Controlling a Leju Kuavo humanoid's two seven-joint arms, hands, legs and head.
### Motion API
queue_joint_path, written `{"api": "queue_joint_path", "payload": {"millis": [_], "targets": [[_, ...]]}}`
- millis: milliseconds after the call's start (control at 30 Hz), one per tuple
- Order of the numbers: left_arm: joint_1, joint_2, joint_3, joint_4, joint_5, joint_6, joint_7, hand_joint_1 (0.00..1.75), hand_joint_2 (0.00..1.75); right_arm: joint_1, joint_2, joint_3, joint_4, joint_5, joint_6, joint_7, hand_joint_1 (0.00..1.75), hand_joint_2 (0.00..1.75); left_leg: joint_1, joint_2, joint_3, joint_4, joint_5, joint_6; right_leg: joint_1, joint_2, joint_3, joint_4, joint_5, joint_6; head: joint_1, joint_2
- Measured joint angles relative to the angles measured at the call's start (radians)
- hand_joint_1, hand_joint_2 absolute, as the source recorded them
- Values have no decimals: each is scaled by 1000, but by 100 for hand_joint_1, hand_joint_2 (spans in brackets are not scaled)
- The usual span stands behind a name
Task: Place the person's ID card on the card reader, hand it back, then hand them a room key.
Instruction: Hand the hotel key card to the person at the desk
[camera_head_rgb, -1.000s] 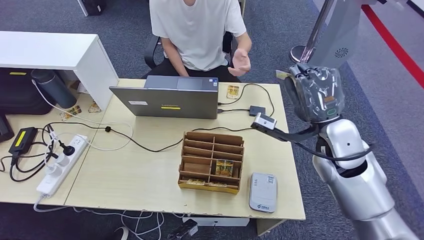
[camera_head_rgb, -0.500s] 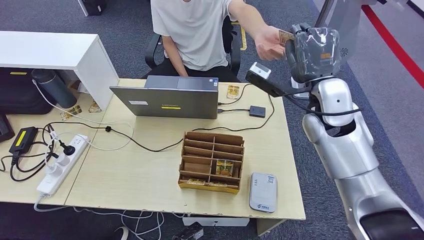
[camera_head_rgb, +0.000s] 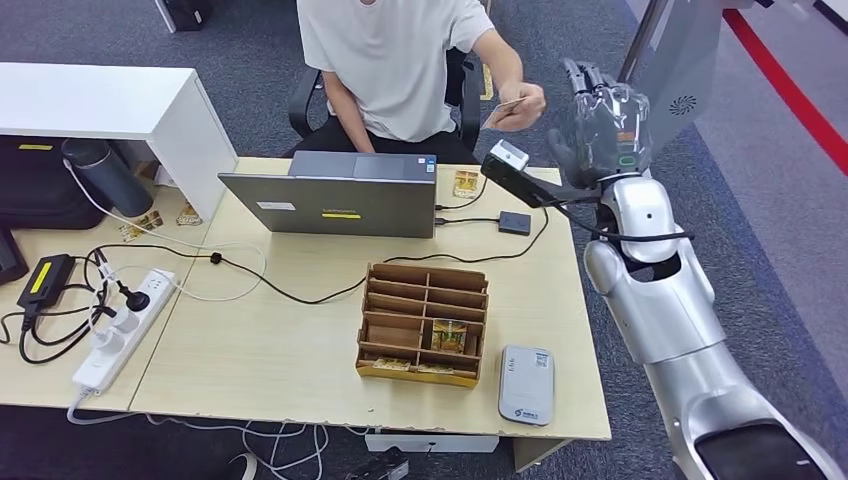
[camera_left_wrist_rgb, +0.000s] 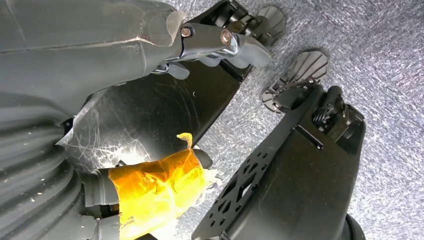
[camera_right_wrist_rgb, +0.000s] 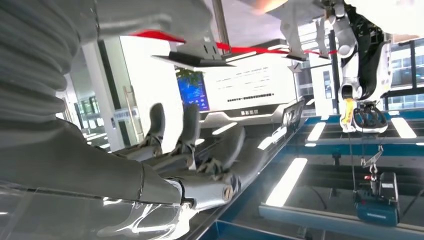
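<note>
1. Wooden card organizer (camera_head_rgb: 424, 322) — near the desk's (camera_head_rgb: 250, 340) front edge, a room key card (camera_head_rgb: 448, 335) in one compartment.
2. Card reader (camera_head_rgb: 526, 384) at the front right corner.
3. Person's hand (camera_head_rgb: 520, 104) holds the ID card (camera_head_rgb: 503, 104) beyond the far edge.
4. Right hand (camera_head_rgb: 603, 120) raised beside it — fingers spread, empty.
5. Left hand (camera_left_wrist_rgb: 150, 45): grip unclear.

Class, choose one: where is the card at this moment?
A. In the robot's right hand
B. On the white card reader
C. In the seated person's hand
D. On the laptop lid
C: the card is pinched in the person's hand, just beside the robot's raised right hand, which holds nothing.
</note>
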Motion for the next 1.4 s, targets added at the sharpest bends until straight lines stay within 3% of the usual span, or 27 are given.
{"api": "queue_joint_path", "payload": {"millis": [200,500,600,800,867,1000,1067,1133,1200,1400], "targets": [[1,3,-3,0,10,11,-1,0,175,71,1,-17,-73,-27,-26,-29,0,175,0,0,0,0,0,0,0,0,0,0,0,0,0,0],[11,8,-3,0,37,63,-17,0,175,320,1,-43,-339,-48,-111,-71,0,175,0,0,0,0,-1,-1,0,0,-1,-1,-1,-1,0,0],[16,10,-4,0,32,151,-60,0,175,421,-3,-60,-443,-57,-130,-88,0,175,1,-2,0,0,-1,-1,1,-3,-1,-1,-1,-1,0,0],[22,15,-7,0,20,492,-278,0,175,744,-55,-100,-722,-91,-171,-141,0,175,1,-5,-1,0,-3,-1,1,-5,0,-1,-4,-2,0,0],[21,15,-7,-1,34,522,-288,0,175,827,-75,-109,-788,-101,-178,-155,0,175,1,-4,-1,0,-4,-1,1,-4,0,-1,-4,-1,0,0],[19,14,0,-1,99,474,-263,0,175,932,-105,-114,-860,-142,-181,-188,0,175,1,-2,-1,0,-4,-1,1,-3,0,-2,-4,-1,0,0],[19,14,6,-1,118,459,-260,0,87,959,-114,-114,-870,-157,-185,-198,0,175,1,-2,-1,0,-4,-1,1,-3,0,-2,-4,-1,0,0],[19,14,11,-1,132,449,-258,0,87,975,-120,-113,-876,-172,-188,-203,0,175,1,-1,0,0,-4,-1,1,-3,0,-2,-4,-1,0,0],[19,14,21,-1,158,435,-252,0,175,990,-125,-109,-879,-203,-188,-208,0,175,1,-2,0,0,-4,-1,1,-3,0,-1,-4,-1,0,0],[19,15,43,0,195,413,-226,0,175,1018,-132,-38,-826,-291,-187,-215,0,175,1,-1,0,-1,-4,-1,1,-2,0,-1,-4,-1,0,0]]}}
